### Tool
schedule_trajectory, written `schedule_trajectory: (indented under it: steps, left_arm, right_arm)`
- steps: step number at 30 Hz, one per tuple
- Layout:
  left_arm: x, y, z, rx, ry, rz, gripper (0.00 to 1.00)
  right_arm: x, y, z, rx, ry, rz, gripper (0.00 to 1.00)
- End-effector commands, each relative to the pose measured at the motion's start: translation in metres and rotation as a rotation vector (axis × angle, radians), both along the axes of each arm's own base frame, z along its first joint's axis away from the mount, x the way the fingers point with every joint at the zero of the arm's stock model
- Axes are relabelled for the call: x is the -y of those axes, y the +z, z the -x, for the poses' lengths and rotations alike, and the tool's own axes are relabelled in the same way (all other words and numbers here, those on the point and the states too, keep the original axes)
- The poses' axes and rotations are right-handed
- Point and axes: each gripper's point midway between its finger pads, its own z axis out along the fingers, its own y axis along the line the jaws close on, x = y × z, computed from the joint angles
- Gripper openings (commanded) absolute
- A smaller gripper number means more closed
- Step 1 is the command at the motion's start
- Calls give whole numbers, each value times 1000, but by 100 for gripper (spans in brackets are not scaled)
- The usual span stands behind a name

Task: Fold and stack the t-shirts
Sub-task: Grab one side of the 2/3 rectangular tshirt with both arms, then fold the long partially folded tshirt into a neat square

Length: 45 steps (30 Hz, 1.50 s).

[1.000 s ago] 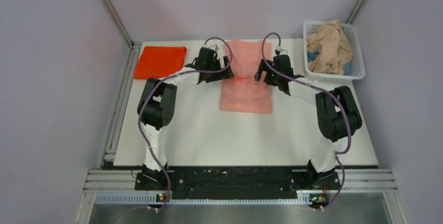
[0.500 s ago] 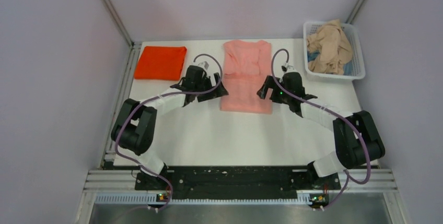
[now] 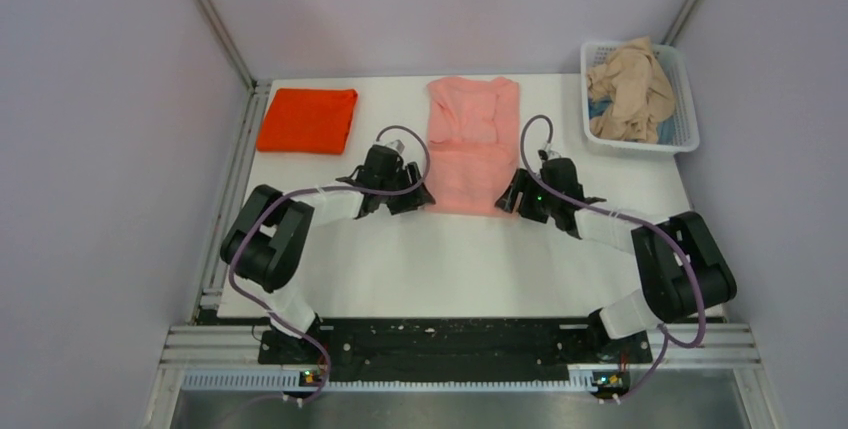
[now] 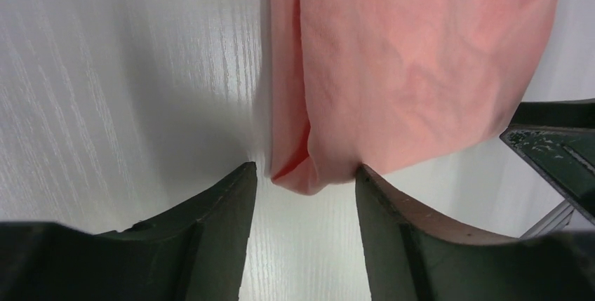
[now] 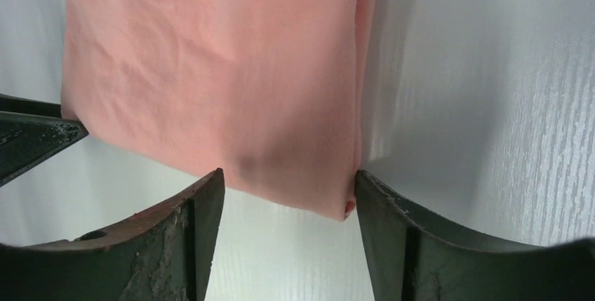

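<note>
Salmon-pink cloth short-sleeved tee (image 3: 472, 144), top view: lying flat as a long narrow strip at upper centre of the white table (image 3: 450, 269), sides already turned in. Also bright orange-red tee (image 3: 307, 119), folded square, upper left; beige-tan tee (image 3: 628, 89), crumpled, in the white plastic lattice basket (image 3: 640, 146), upper right. Arms: left gripper (image 3: 408, 197) and right gripper (image 3: 518, 196) were beside the strip's middle a second ago and are now drawn down-frame to its two lower corners; the cloth itself is unmoved. Left wrist view: left gripper (image 4: 305, 175), fingers apart, straddling the pink tee's (image 4: 407, 55) layered corner, not closed on it. Right wrist view: right gripper (image 5: 288, 182), fingers likewise apart about the opposite corner of the tee (image 5: 210, 69), nothing clamped. Judgement: side folds done; arms placed to pinch the hem and carry it up-frame for the cross fold; stacking with the orange-red tee to follow.
</note>
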Motion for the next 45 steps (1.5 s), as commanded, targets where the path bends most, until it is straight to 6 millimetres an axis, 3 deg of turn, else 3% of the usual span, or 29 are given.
schedule_trajectory:
  steps: [1,3,8,9,21,27,30,33,34,38,45]
  left_arm:
    - [-1,-11,-12,3,34,-20,54]
    - [0,-16,-10,-13,26,-20,45]
    - [1,-29,-6,-50,17,-20,2]
    - [1,-31,-4,-57,14,-23,0]
    - [-11,-46,17,-77,14,-57,0]
    - [-10,-47,21,-77,7,-51,0]
    - [-10,-47,22,-77,8,-51,0]
    - [-10,-45,24,-73,6,-46,0]
    - [-9,-44,27,-74,1,-38,0]
    - [-16,-43,54,-73,2,-69,0]
    - [-42,-54,120,-92,29,-168,0]
  right_arm:
    - [-2,-10,-5,-13,-10,-11,62]
    - [0,-16,-5,-30,-20,-4,57]
    - [3,-28,0,-69,-29,14,42]
    - [4,-31,3,-79,-31,19,41]
    - [25,-43,42,-136,-56,81,41]
    - [20,-43,45,-130,-38,59,40]
    - [8,-47,46,-144,-3,49,31]
    - [1,-47,46,-135,6,53,0]
    - [-1,-45,47,-128,12,48,0]
    - [-1,-38,66,-137,27,51,0]
    - [14,-41,141,-228,47,40,0]
